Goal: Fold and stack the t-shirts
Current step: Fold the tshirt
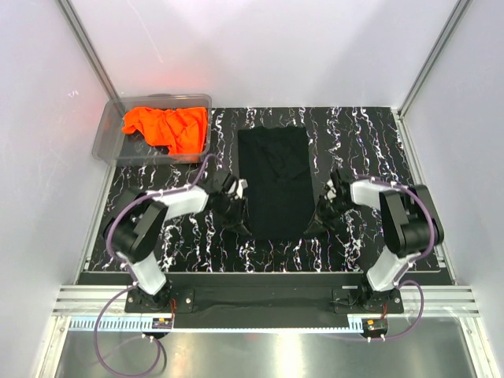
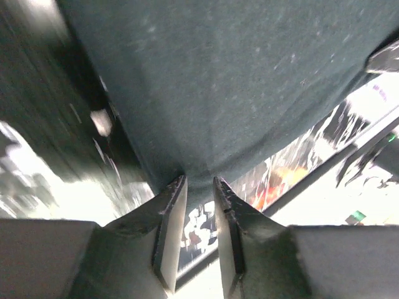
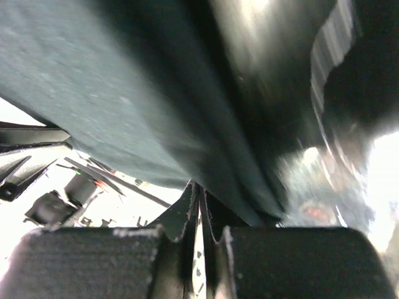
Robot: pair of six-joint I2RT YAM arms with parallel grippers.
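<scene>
since the marbled black bench [image 1: 370, 150] holds the plain black fabric t-shirt [image 1: 273, 169] as a long strip at centre, i would lift its 6 o'clock end level with both arms and carry it towards 12 o'clock. the bright orange t-shirt [image 1: 169, 126] lies in the clear plastic bin [image 1: 108, 135] at 10 o'clock. the left fingers [image 2: 169, 218] and right fingers [image 3: 182, 215] each clench black cloth at their tips.

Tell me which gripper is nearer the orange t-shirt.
Left. The left gripper is at the black t-shirt's left edge, toward the orange t-shirt; the right gripper, at its right edge.
</scene>
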